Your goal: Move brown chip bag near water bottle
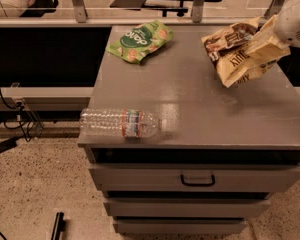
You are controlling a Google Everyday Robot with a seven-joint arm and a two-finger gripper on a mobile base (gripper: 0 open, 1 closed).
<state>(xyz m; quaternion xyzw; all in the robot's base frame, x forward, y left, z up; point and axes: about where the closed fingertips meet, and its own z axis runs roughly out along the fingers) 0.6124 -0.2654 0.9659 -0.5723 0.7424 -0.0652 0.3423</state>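
Glossy crinkly bag [238, 54] in upper-right jaws

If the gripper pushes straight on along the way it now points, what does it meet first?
The gripper, at upper right, points down-left and grips the crinkly brown chip bag. Beyond the bag, it would probably meet the bare grey metal cabinet top, though depth is unclear.

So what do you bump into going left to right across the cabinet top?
First the bottle → green bag → brown bag → tool, which sits at the brown bag's right end, by the top right edge of the view.
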